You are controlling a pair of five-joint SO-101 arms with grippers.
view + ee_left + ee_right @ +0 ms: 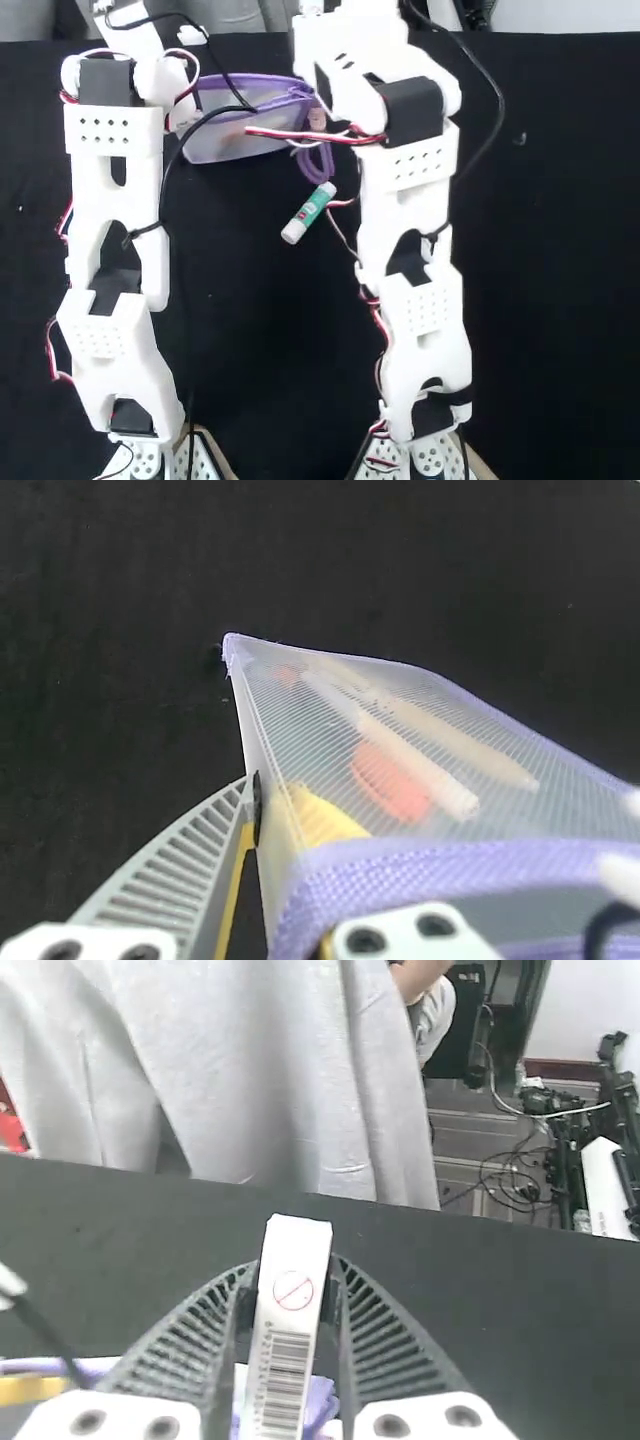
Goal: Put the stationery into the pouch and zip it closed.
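Left wrist view: the left end effector (258, 798) clamps one edge of the translucent pouch (290, 720); pens (400, 750) and an orange item (395, 785) lie inside. The right end effector (292, 1275) pinches a barcoded white stick (285, 1345).

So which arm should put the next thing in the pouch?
Probably right: the right pincer grips a white barcoded stick, while the left pincer holds the clear purple-edged plastic pouch.

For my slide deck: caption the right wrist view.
Right end effector clamps a white barcode-labelled flat-sided stick over the black tabletop, grey cloth hanging behind.
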